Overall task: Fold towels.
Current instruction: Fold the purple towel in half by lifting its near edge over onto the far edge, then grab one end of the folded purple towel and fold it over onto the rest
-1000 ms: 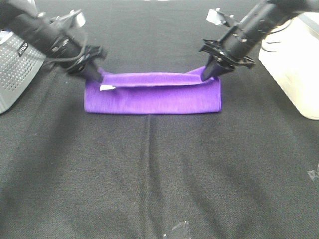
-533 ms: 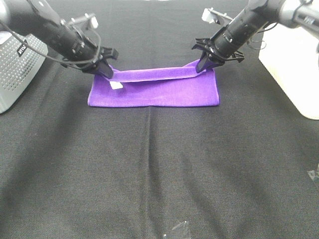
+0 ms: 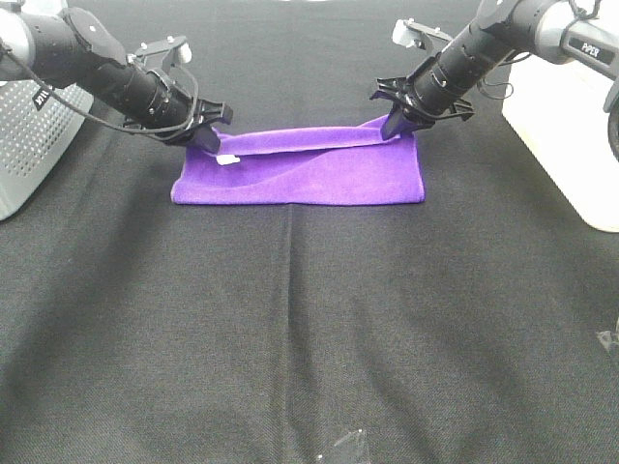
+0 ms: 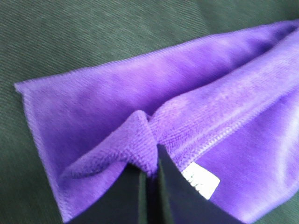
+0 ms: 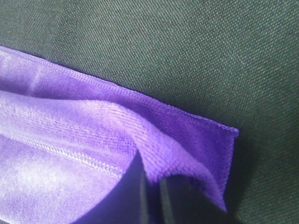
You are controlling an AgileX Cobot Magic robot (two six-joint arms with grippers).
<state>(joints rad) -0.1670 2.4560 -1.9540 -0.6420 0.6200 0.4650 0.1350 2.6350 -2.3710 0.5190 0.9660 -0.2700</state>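
Note:
The purple towel (image 3: pixel 300 174) lies folded in half on the black cloth, a long rectangle in the upper middle of the exterior view. Its upper layer's far edge is lifted at both ends. My left gripper (image 3: pixel 208 140) is shut on the far left corner, beside the small white tag (image 3: pixel 228 159). My right gripper (image 3: pixel 395 127) is shut on the far right corner. In the left wrist view the towel (image 4: pixel 140 107) bunches between the fingers (image 4: pixel 175 196), tag (image 4: pixel 202 181) alongside. In the right wrist view the hem (image 5: pixel 154 135) is pinched by the fingers (image 5: pixel 187 200).
A grey perforated box (image 3: pixel 29 135) stands at the left edge and a white container (image 3: pixel 571 116) at the right. The black tablecloth (image 3: pixel 309 329) spreads in front. A bit of clear tape (image 3: pixel 348 447) lies near the front edge.
Both grippers have carried the towel's top-layer edge away from the front toward the far side, flattening the fold. The towel now lies lower and flatter. Both grips stay shut.

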